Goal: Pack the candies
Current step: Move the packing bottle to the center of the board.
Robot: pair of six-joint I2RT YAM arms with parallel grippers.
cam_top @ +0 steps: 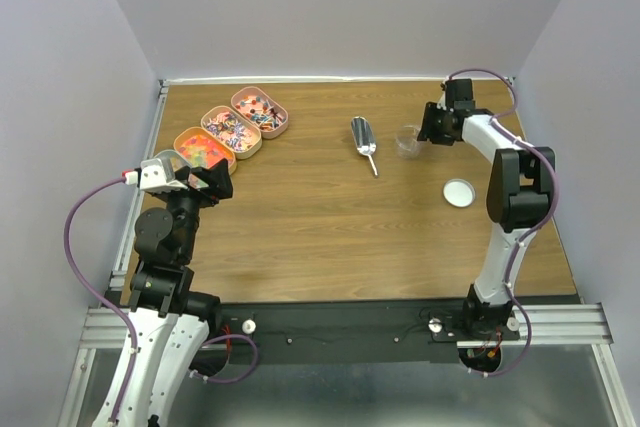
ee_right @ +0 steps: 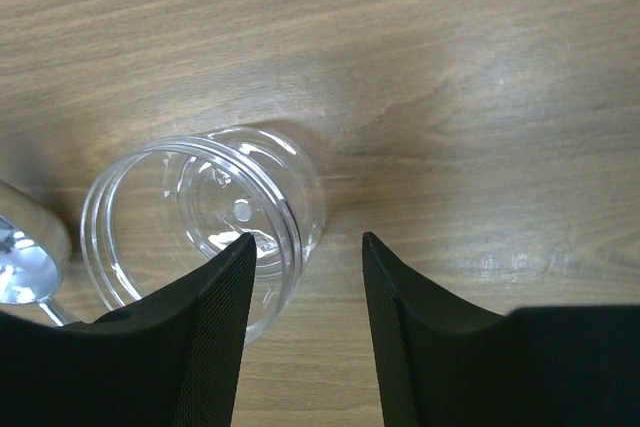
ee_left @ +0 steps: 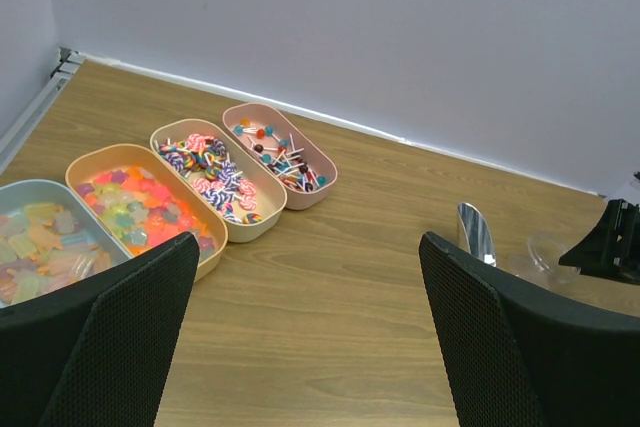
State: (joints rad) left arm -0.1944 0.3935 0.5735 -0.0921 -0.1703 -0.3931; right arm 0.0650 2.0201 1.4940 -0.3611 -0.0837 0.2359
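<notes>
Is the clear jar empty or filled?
Empty: the clear round plastic jar shows a bare bottom through its open mouth, nothing inside.

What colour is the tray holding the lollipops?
Pale pink tray, best in the left wrist view.

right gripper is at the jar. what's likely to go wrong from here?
1. The right gripper straddles only the near edge of the clear jar, well off-centre. Closing there may pinch the wall and tip or skid the empty jar.
2. The scoop lies right beside the jar, so a shoved jar could knock it.
3. The white lid lies close to the right arm and might get swept.
</notes>
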